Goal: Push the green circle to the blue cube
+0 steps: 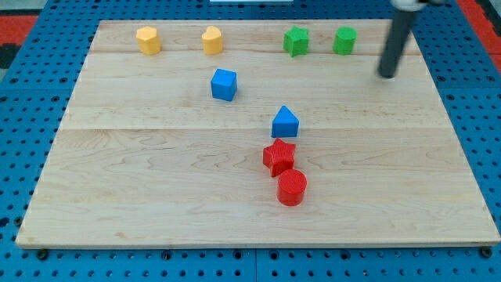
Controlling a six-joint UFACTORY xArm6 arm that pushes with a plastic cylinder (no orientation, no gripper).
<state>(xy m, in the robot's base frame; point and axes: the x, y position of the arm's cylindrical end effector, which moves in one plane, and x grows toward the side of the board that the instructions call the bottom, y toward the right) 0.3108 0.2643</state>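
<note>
The green circle [344,40] sits near the board's top edge, right of centre. The blue cube [224,84] sits left of centre in the upper half. My tip [387,75] is at the upper right, a little to the right of and below the green circle, not touching it. The dark rod rises from the tip toward the view's top.
A green star [296,41] lies just left of the green circle. A yellow hexagon [148,40] and a yellow heart [212,40] sit at the top left. A blue triangular block [285,122], a red star [279,156] and a red cylinder [291,187] cluster at centre.
</note>
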